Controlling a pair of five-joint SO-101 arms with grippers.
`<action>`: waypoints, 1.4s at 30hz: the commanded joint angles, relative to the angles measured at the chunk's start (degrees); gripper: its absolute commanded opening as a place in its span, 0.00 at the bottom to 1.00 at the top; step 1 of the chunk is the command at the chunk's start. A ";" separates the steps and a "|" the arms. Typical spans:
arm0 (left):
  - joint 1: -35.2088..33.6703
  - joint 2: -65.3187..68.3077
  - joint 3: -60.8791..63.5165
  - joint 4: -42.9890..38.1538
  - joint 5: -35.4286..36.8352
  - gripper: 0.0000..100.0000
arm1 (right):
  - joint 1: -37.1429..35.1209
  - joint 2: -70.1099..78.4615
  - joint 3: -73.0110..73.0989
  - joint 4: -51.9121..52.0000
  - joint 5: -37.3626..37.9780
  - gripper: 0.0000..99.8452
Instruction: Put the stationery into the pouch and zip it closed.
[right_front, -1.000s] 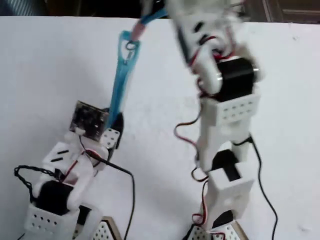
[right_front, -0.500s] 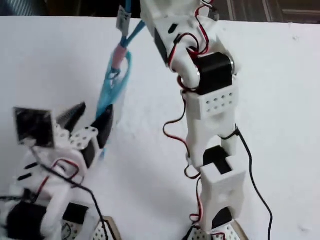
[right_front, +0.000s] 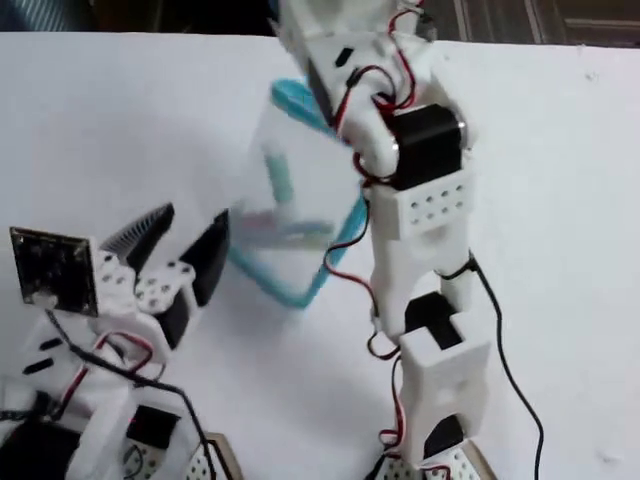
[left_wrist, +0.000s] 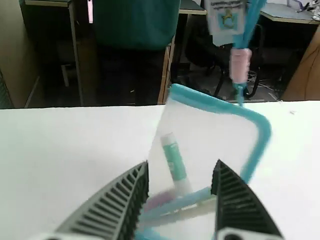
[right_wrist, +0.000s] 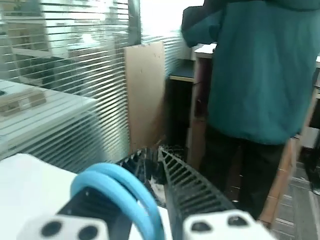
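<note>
A clear pouch (right_front: 295, 215) with a blue zip edge hangs over the white table, its flat side facing my left gripper. Inside it stand a green-and-white glue stick (left_wrist: 172, 160) and some pens (left_wrist: 172, 204) lying along the bottom. My left gripper (left_wrist: 181, 170) is open, with the pouch's lower edge just beyond its black fingers (right_front: 210, 255); I cannot tell if they touch. A blue strap (left_wrist: 250, 20) with a pink piece and a tag leads up from the pouch. My right gripper (right_wrist: 159, 150) is shut on the strap's blue loop (right_wrist: 125, 187), high at the table's far side.
The right arm (right_front: 420, 150) stretches up the middle of the table (right_front: 560, 200), right beside the pouch. Both arm bases sit at the near edge. Beyond the far edge are desks, chairs and a person in a teal top.
The left gripper has let go of the pouch's lower end and drawn back to the left. The pouch has swung from edge-on to flat-on, hanging from the right gripper.
</note>
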 joint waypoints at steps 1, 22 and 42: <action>2.77 0.22 -8.09 5.45 0.09 0.22 | -3.74 -0.92 -3.25 0.13 -0.44 0.02; 0.13 0.22 -14.15 14.07 0.35 0.22 | -17.80 -8.31 -3.96 -3.21 2.55 0.02; 0.66 10.42 -26.11 24.35 3.34 0.23 | -21.67 -7.96 3.78 -5.41 2.46 0.02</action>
